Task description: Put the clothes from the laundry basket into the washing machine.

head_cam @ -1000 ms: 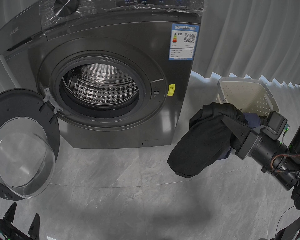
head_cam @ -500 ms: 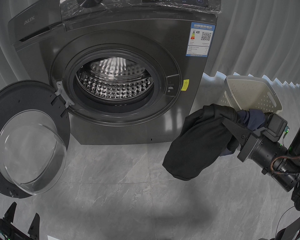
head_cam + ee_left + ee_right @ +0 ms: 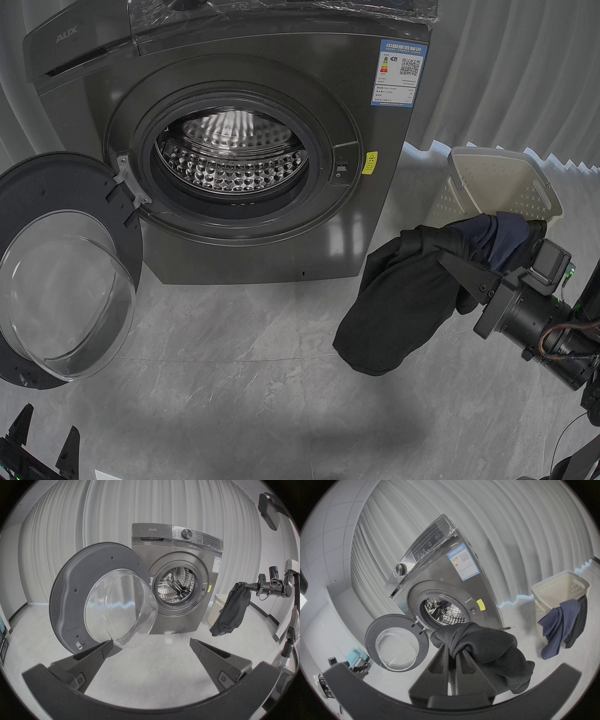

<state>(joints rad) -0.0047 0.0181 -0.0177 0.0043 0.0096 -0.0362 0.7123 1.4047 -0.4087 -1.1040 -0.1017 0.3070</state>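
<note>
The washing machine [image 3: 250, 156] stands at the far edge of the floor [image 3: 250, 375], its back to the pleated white curtain [image 3: 512, 75]. Its round door [image 3: 62, 269] is swung fully open to the left, leaving the mouth of the drum [image 3: 234, 156] unobstructed. A broad stretch of bare floor lies in front of the opening.

The right pincer [image 3: 453, 650] is clenched on a bunch of the black garment [image 3: 400, 300]. The garment hangs in the air to the right of the machine's front corner, its lower hem clear of the floor. The laundry basket [image 3: 500, 181] sits on the floor by the curtain, just beside the machine's right side. A navy garment [image 3: 559, 627] and a darker piece are draped over its near rim.

The left pincer [image 3: 150, 642] hangs low on the near left, fingers spread and holding nothing, with the door's bulging window ahead of it.

The machine is dark grey metal with a glossy face. The drum is polished steel, dimpled and perforated. The door is a matte grey ring around a clear domed bowl. The basket is cream plastic, tapered, with pierced walls and slot handles. The black garment looks like fine mesh, soft and crumpled. The floor is smooth grey marbled tile with thin joints.
</note>
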